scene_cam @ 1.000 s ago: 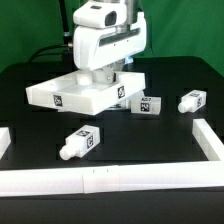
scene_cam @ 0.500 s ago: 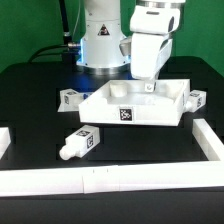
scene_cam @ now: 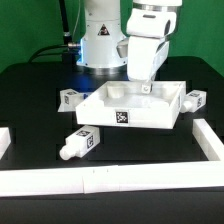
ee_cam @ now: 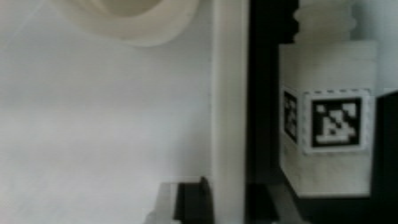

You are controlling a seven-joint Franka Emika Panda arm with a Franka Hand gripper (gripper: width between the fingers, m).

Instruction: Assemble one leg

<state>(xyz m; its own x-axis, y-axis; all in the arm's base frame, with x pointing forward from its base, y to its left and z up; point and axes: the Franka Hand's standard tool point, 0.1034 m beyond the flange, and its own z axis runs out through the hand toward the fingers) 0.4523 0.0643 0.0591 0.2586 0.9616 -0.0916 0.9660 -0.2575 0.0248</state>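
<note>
Nearest me, in front of the panel [scene_cam: 135, 110], a leg [scene_cam: 80, 141] lies on its side, close to it. A second leg [scene_cam: 70, 98] sits just beside the panel's end on the exterior view's left, and a third leg [scene_cam: 194, 98] beside its other end. The gripper [scene_cam: 148, 88] hangs low over the panel's far side. Its fingers are clamped. I'd keep the wrist plumb, centre on the socket [ee_cam: 125, 20] and descend slowly.
</note>
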